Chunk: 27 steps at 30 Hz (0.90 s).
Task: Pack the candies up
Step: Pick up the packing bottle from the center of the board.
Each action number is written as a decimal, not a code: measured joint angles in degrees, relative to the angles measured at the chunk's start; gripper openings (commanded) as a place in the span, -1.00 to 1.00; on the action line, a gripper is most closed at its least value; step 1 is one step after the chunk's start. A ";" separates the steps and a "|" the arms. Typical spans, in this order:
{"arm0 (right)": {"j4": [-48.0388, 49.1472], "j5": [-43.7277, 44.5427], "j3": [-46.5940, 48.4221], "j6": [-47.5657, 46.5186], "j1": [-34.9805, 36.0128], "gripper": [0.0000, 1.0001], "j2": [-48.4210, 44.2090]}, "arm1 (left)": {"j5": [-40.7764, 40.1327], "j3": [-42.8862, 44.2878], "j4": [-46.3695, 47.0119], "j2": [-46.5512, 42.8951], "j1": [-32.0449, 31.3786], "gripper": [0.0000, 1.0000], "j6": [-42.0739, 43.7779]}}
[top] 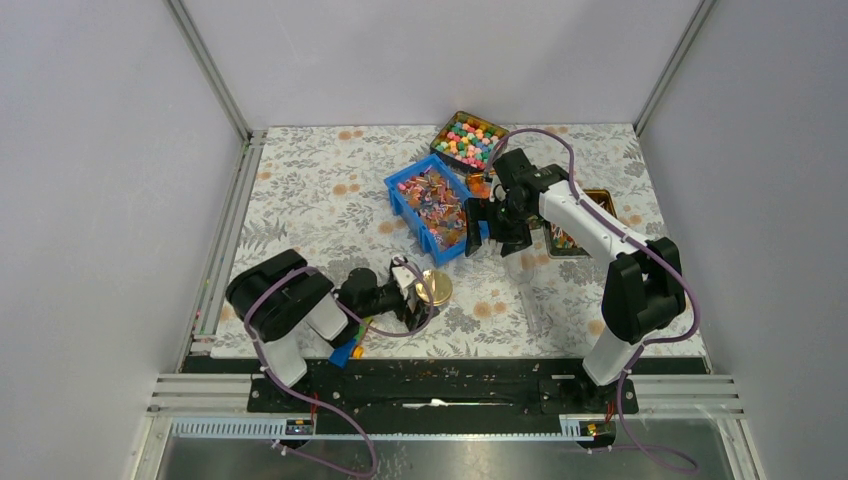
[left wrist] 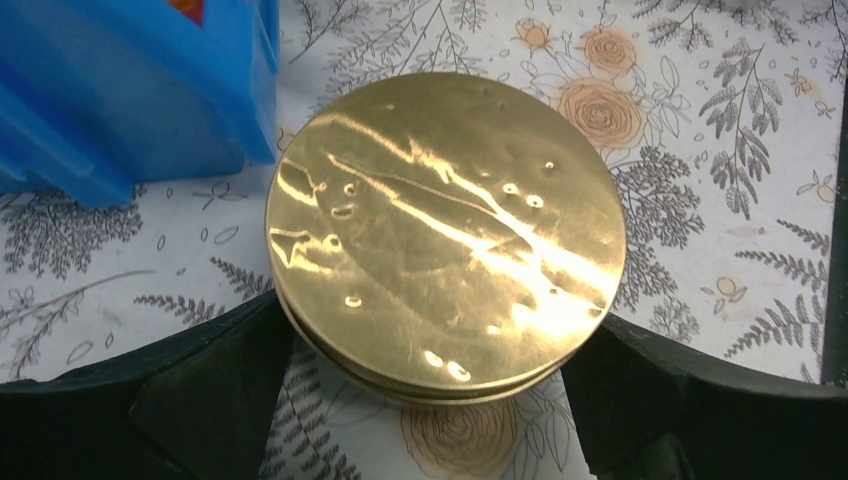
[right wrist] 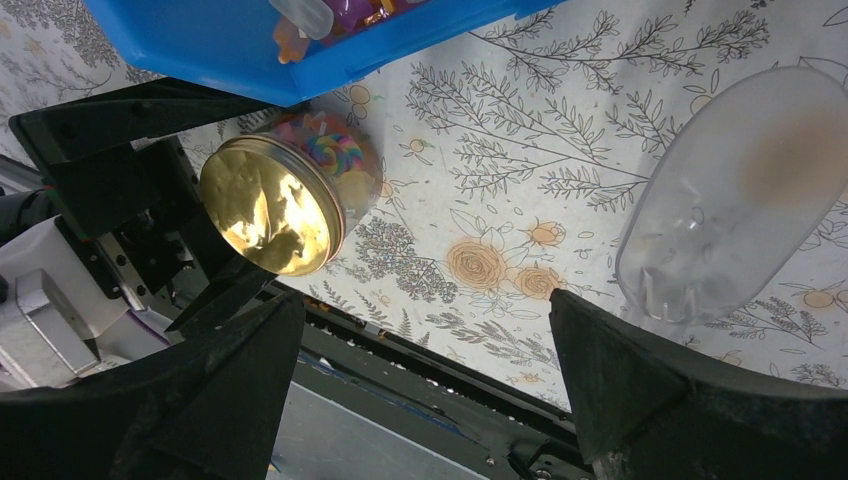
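1. The candies [top: 437,203] lie heaped in the blue bin [top: 400,186] at mid-table, a jumble of pink, red and white wrappers.
2. The right gripper [top: 495,231] hangs just beside that bin's right wall. Its jaws are spread wide with nothing between them, and the sweets sit off to one side of them, not within.
3. From the right wrist, the bin's rim runs across the top of the view, a few wrappers peeking over it. Only flowered tablecloth [right wrist: 480,200] and the table's front edge show between the two black fingers [right wrist: 200,400].
4. A clear plastic scoop [right wrist: 735,200] lies on the cloth to one side.
5. The left gripper [left wrist: 440,345] is down near the table's front edge, jaws splayed, one on each side of the gold lid [left wrist: 445,235]. I can't tell whether the fingers touch its rim.
6. That lid caps a jar [right wrist: 345,165] with swirl-wrapped sweets showing through its side, just beside the bin's near corner.
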 measured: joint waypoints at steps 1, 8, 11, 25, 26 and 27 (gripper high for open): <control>-0.04 -0.07 0.00 0.22 0.00 0.99 0.00 | 0.07 0.42 1.44 1.22 -0.07 0.98 0.00; -1.92 -0.13 0.59 1.60 0.00 0.99 0.00 | 0.98 3.48 7.87 7.82 -0.28 0.98 0.44; -2.21 -0.15 1.22 2.03 0.00 0.99 0.00 | 1.86 4.52 8.96 9.38 -0.28 0.87 1.03; -2.97 -0.55 4.04 2.86 0.00 0.99 0.39 | 5.64 5.38 7.82 9.44 -0.28 0.25 3.06; -2.97 -0.55 4.07 2.97 0.00 0.99 0.39 | 5.88 5.25 6.88 8.79 -0.28 0.25 3.48; -2.97 -0.55 4.11 3.02 0.00 0.99 0.39 | 6.10 5.09 5.57 7.89 -0.28 0.25 4.07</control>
